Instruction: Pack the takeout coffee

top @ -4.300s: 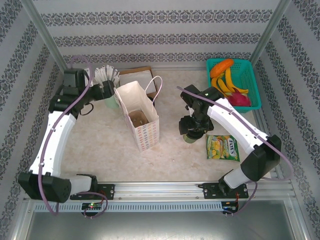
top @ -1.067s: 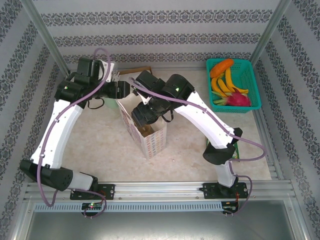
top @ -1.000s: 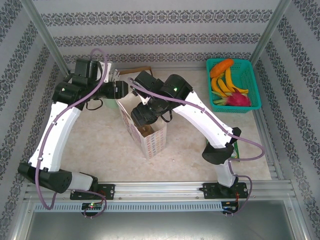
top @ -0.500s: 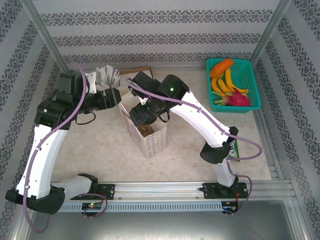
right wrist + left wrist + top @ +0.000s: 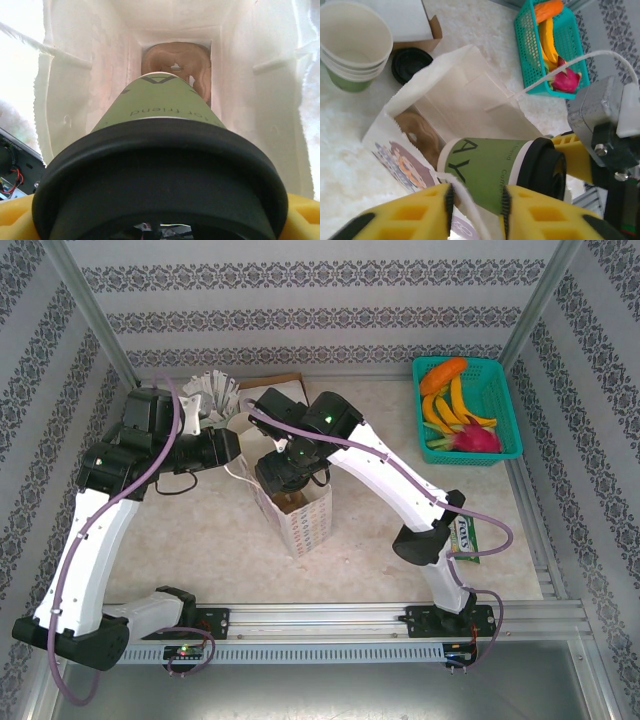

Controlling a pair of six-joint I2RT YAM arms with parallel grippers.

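Note:
The takeout coffee (image 5: 490,167), an olive-green cup with a black lid, hangs base-first in the mouth of the white paper bag (image 5: 300,515). My right gripper (image 5: 288,472) is shut on it at the lid end, and a yellow fingertip (image 5: 15,220) shows beside the lid. In the right wrist view the cup (image 5: 160,110) points down between the bag's walls (image 5: 80,90). My left gripper (image 5: 477,205) stands at the bag's left rim. Its jaws are still a little apart, with the bag's white cord handle (image 5: 465,200) between them against the left pad.
A brown pastry (image 5: 175,62) lies on the bag's floor. A stack of cream cups (image 5: 352,45), a loose black lid (image 5: 410,65) and a cardboard box (image 5: 280,390) stand behind the bag. A teal fruit basket (image 5: 480,362) is at the back right, a green snack packet (image 5: 465,538) by the right arm.
My left gripper has moved a little to the right and its jaws have narrowed around the bag's handle cord. The right gripper has carried the cup left to the bag's mouth.

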